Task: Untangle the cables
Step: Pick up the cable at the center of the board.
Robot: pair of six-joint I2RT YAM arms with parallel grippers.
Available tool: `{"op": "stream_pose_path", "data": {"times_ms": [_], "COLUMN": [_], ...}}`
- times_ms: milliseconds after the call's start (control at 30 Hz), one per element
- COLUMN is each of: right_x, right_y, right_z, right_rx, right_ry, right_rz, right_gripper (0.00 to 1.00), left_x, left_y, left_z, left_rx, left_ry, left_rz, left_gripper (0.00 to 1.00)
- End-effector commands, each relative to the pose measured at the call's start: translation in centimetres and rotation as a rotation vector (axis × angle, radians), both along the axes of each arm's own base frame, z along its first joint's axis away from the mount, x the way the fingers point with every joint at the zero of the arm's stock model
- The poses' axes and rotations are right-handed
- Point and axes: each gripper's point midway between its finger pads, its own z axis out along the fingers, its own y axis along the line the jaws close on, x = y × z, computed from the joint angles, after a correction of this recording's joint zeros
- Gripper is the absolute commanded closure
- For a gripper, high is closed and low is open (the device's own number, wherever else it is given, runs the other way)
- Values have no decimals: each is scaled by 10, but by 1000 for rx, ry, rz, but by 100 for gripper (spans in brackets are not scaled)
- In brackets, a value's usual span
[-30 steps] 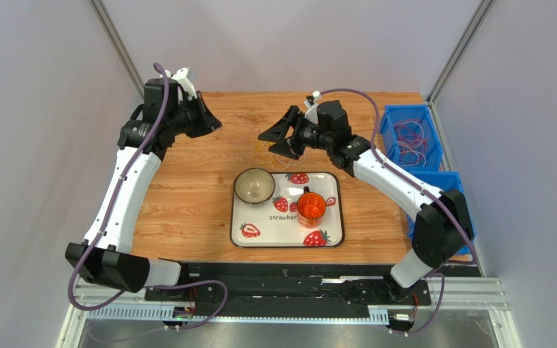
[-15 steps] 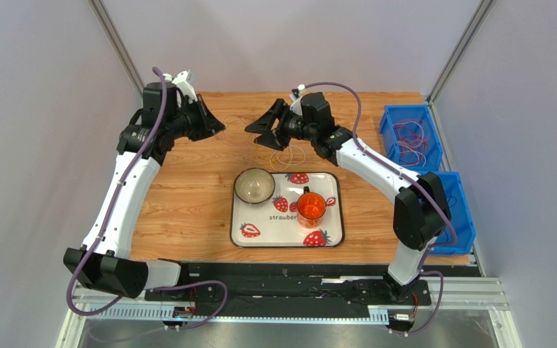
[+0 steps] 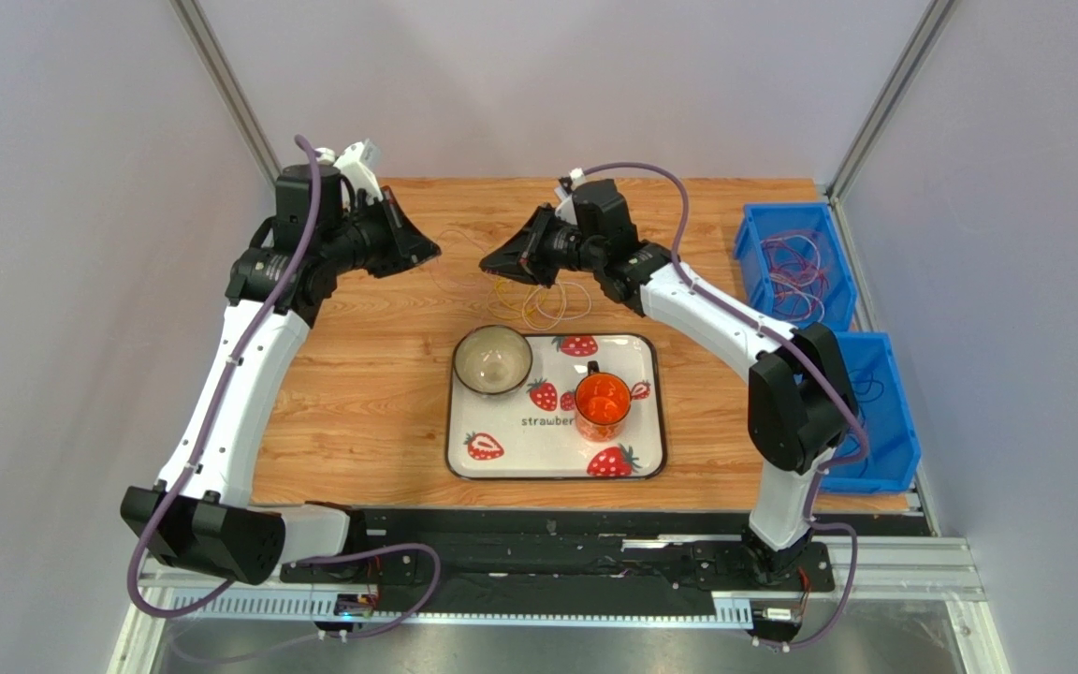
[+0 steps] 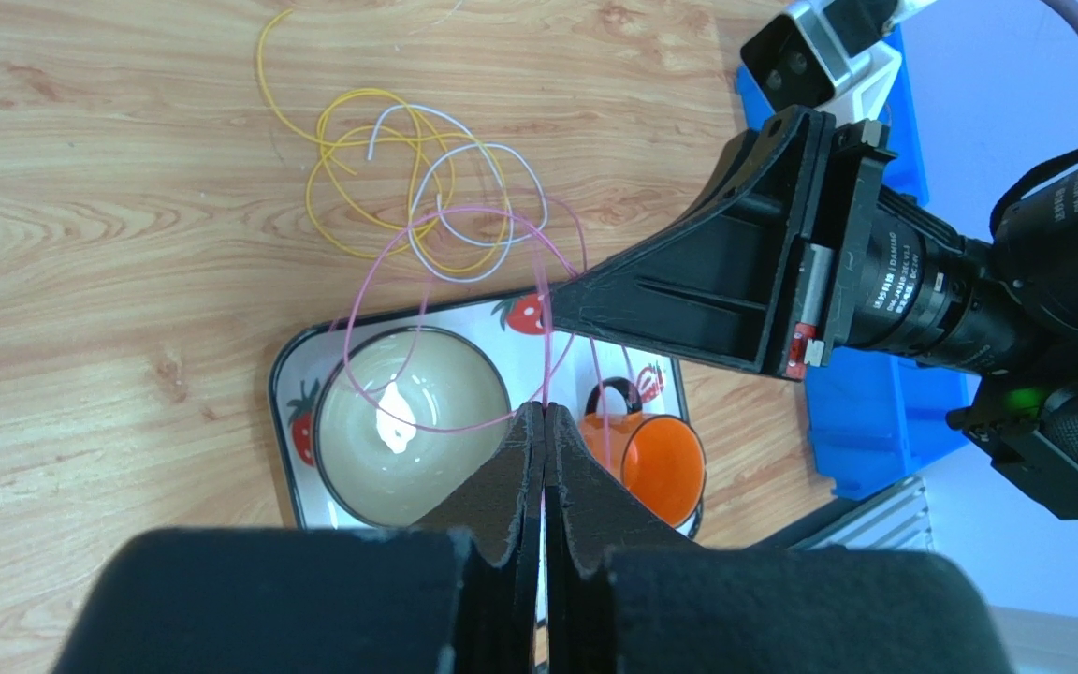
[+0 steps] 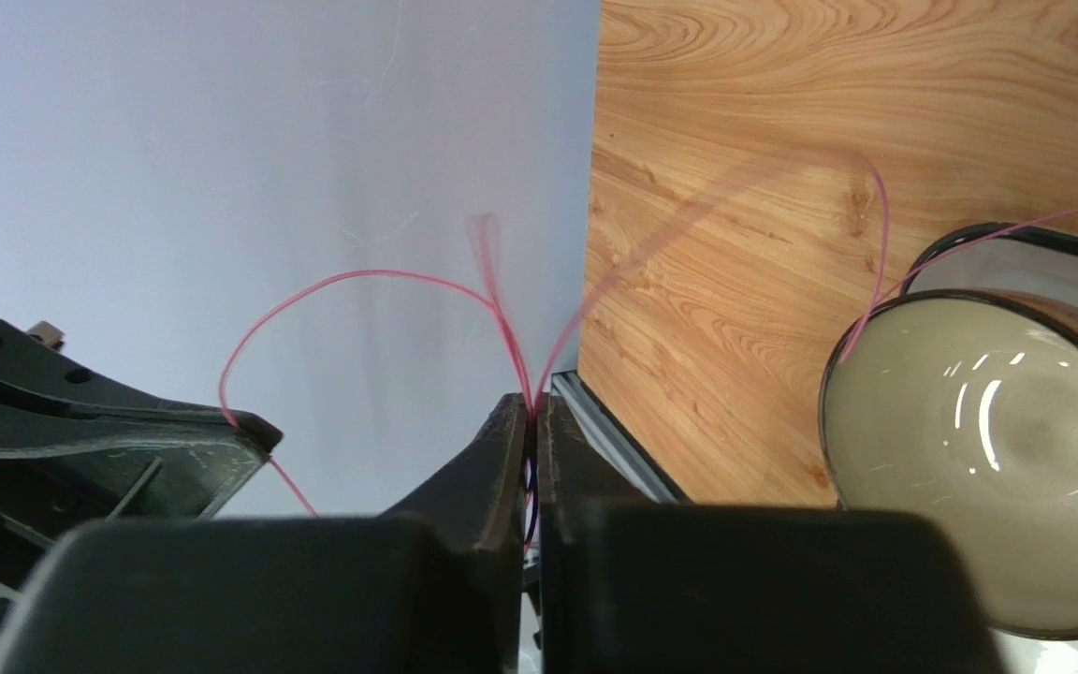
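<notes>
A reddish-pink cable (image 4: 414, 424) hangs in the air between both grippers, above the table's far middle. My left gripper (image 4: 542, 410) is shut on one part of its loop. My right gripper (image 5: 532, 407) is shut on another part of the pink cable (image 5: 376, 273), with a dark strand also showing between its jaws. In the top view the left gripper (image 3: 425, 253) and right gripper (image 3: 491, 264) face each other, a short gap apart. A tangle of yellow and lilac cables (image 3: 548, 299) lies on the wood beneath the right gripper, also seen as a tangle (image 4: 425, 183) from the left wrist.
A strawberry-print tray (image 3: 545, 452) sits at the table's near middle, holding a beige bowl (image 3: 491, 360) and an orange cup (image 3: 601, 400). A blue bin (image 3: 794, 267) with more cable loops stands at the right edge, and a second blue bin (image 3: 875, 407) lies nearer.
My right gripper moved left toward the left gripper and went from open to shut on the pink cable. The left arm barely shifted.
</notes>
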Motion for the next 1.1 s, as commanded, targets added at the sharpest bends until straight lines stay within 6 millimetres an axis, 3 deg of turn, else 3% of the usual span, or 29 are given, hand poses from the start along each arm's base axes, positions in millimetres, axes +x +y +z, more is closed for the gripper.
{"op": "stream_pose_path", "data": {"times_ms": [0,67,100,167,200,300,333,367,533,900,1067], "right_x": [2,1,0,1,-1,0,0,-1,4,10,14], "right_y": [6,5,5,3,2,1,1,0,-5,-28,-49], "right_z": [28,31,35,43,50,72,76,87,104,109,117], "right_rx": [43,38,35,21,21,15,9,3,-44,-243,-335], "right_ry": [-62,-68,-75,-102,-118,-179,-190,-218,-285,-417,-488], "right_rz": [3,3,1,5,8,18,21,27,17,5,-13], "right_gripper": [100,100,100,100,100,100,100,100,100,100,100], "left_x": [-5,-6,-5,-4,-5,-8,-9,-10,-19,-37,-40], "left_y": [-4,-3,-2,2,3,13,15,20,38,81,96], "left_z": [12,8,7,2,2,0,-1,-3,-13,-67,-90], "left_rx": [-35,-26,-23,-10,-3,36,49,73,161,334,402], "left_ry": [-43,-35,-31,-18,-21,-26,-22,-24,-12,15,32], "left_rz": [-19,-20,-18,-13,-11,14,19,28,63,214,262], "left_gripper": [100,100,95,77,56,31,28,27,25,26,27]}}
